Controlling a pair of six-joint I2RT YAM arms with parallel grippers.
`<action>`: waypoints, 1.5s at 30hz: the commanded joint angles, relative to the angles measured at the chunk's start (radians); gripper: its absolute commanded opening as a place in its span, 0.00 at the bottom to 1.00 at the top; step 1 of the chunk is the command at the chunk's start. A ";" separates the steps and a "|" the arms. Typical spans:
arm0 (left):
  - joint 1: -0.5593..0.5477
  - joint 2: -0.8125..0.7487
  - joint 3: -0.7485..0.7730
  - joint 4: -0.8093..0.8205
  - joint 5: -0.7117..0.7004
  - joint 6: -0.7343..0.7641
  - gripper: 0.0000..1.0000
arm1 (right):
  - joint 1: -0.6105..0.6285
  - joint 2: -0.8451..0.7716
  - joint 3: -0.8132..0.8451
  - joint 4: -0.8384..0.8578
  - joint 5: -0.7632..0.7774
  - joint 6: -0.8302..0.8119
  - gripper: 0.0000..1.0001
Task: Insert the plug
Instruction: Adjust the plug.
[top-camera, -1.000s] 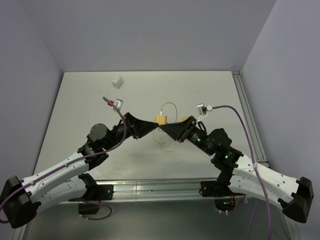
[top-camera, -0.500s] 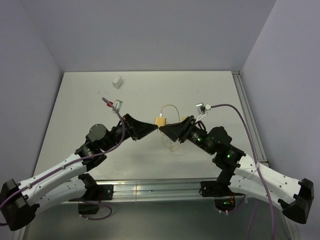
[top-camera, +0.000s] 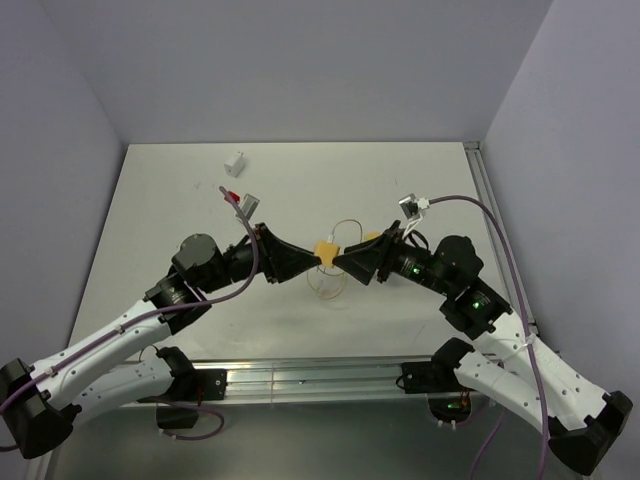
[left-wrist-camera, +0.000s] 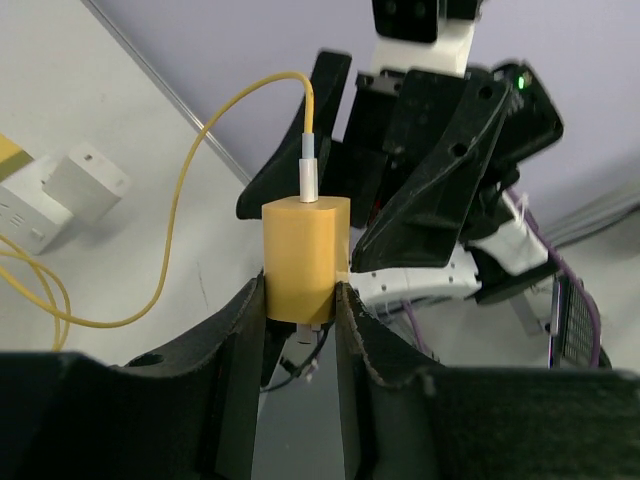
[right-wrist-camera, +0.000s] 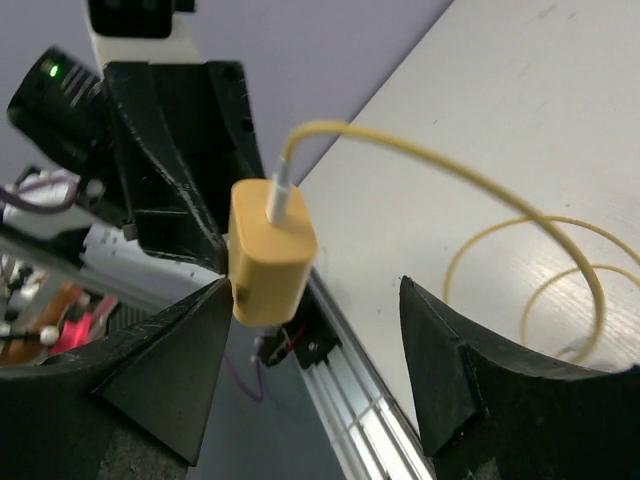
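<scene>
A yellow charger block (left-wrist-camera: 305, 255) is held above the table, and my left gripper (left-wrist-camera: 300, 295) is shut on its lower sides. A white connector (left-wrist-camera: 310, 170) on a yellow cable (left-wrist-camera: 170, 260) stands seated in the block's top. In the top view the block (top-camera: 326, 248) sits between the left gripper (top-camera: 316, 259) and the right gripper (top-camera: 340, 263). My right gripper (right-wrist-camera: 315, 290) is open: the block (right-wrist-camera: 270, 250) lies against its left finger, and the other finger stands well apart. The cable (right-wrist-camera: 480, 185) loops down onto the table (top-camera: 180, 200).
A small white adapter (top-camera: 236, 162) lies at the back left of the table. White socket blocks (left-wrist-camera: 70, 190) rest on the table behind the yellow cable. A metal rail (top-camera: 498, 235) runs along the right edge. Slack cable (top-camera: 330, 285) coils under the grippers.
The right gripper has opened from shut, letting go around the connector and block. Both grippers and the block have shifted slightly toward the near edge.
</scene>
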 joint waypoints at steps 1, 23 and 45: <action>-0.003 0.008 0.056 -0.003 0.143 0.078 0.00 | -0.025 0.032 0.082 -0.060 -0.194 -0.102 0.74; -0.005 0.020 0.089 -0.080 0.246 0.167 0.00 | -0.067 0.081 0.095 0.024 -0.404 -0.058 0.61; -0.006 0.039 0.092 -0.092 0.277 0.182 0.00 | -0.065 0.124 0.101 0.066 -0.444 -0.041 0.52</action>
